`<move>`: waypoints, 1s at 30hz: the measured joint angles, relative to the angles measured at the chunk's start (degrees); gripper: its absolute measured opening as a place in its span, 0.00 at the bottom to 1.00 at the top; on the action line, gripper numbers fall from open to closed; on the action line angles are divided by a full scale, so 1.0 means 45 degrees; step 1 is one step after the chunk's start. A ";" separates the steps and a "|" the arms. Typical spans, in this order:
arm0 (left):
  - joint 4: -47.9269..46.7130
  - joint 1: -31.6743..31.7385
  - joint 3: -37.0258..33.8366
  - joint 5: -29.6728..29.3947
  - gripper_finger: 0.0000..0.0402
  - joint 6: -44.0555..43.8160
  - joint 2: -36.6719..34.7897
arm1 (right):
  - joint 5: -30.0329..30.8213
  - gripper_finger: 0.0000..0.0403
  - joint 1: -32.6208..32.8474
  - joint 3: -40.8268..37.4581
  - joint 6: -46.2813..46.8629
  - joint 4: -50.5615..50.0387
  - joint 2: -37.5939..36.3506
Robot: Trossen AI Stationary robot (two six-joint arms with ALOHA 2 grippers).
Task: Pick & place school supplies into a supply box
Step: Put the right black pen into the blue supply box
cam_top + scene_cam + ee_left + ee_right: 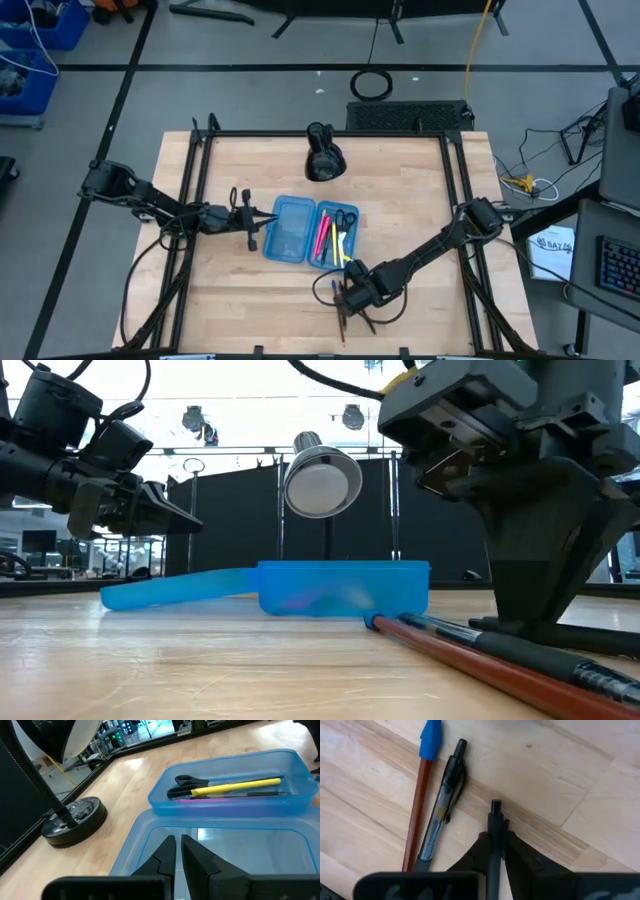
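The supply box [308, 232], a translucent blue case, lies open on the table. Its right half [235, 775] holds black-handled scissors [187, 781], a yellow pen [240, 786] and a pink pen [210, 798]. My left gripper [177, 852] hovers shut just above the empty lid half [225, 845], at the box's left side. Near the front edge, my right gripper [347, 298] is shut on a black pen [495, 820]. Beside it on the wood lie a red-brown pencil with a blue cap [420, 795] and a clear black-tipped pen [442, 805]. My right gripper pinches the black pen's barrel [495, 827] between its two fingers, a short way back from the pen's end [495, 805]. The fingers come steeply from above and lie across the pen. Whether the pen is clear of the table does not show.
A black desk lamp [322, 155] stands on its round base [75, 817] behind the box, near the far edge. Black frame rails [190, 230] run along the table's left and right sides. Bare wood lies between the box and the right rail.
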 joint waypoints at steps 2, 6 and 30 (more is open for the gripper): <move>0.0003 0.0000 0.0000 0.0005 0.09 -0.0063 0.0000 | 0.0514 0.05 0.0001 -0.0020 0.0001 0.0158 -0.0200; -0.0002 0.0000 0.0000 0.0010 0.09 -0.0203 0.0000 | 0.1056 0.01 -0.0071 -0.0002 -0.0039 0.0288 -0.0419; -0.0172 0.0000 -0.0002 0.0024 0.09 -0.0442 0.0000 | 0.0660 0.21 -0.0158 0.0027 -0.0621 0.1280 -0.0470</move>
